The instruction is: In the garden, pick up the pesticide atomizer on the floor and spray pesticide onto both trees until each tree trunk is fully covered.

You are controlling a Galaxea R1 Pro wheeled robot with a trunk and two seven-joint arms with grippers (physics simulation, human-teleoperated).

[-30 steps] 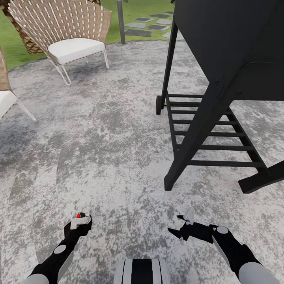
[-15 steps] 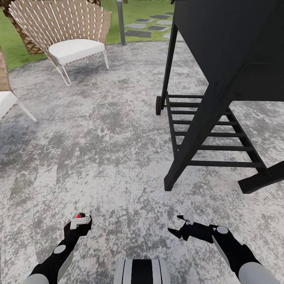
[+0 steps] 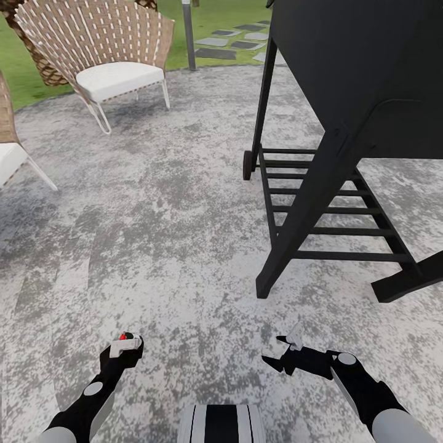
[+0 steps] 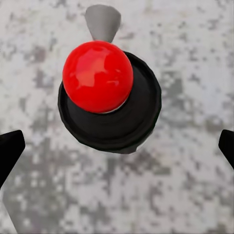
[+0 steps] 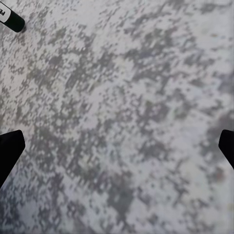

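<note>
Standing on the mottled patio floor (image 3: 154, 246) beside a black grill cart (image 3: 344, 154), the robot is staying in place. The left tool (image 3: 126, 346) carries the red-knobbed pesticide atomizer (image 4: 105, 87), its fingertips spread wide in the wrist view, so the grip itself is unclear; the right tool (image 3: 280, 357) is open, empty. Next: heading for the lawn (image 3: 215, 15) past the wicker chair (image 3: 104, 55).

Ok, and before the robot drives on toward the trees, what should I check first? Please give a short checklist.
1. Sprayer at the left gripper: it sits between the fingertips, ok.
2. Firm grip on the sprayer: cannot tell, the fingertips look wide apart.
3. Right gripper free: ok, open, with nothing between the fingertips.
4. Way ahead on the right: not ok, the black grill stands close; steering left of it seems safer.
5. Chair at the far left: ok, well apart from both arms.
6. Where the trees stand: cannot tell; the lawn lies beyond the patio.
</note>
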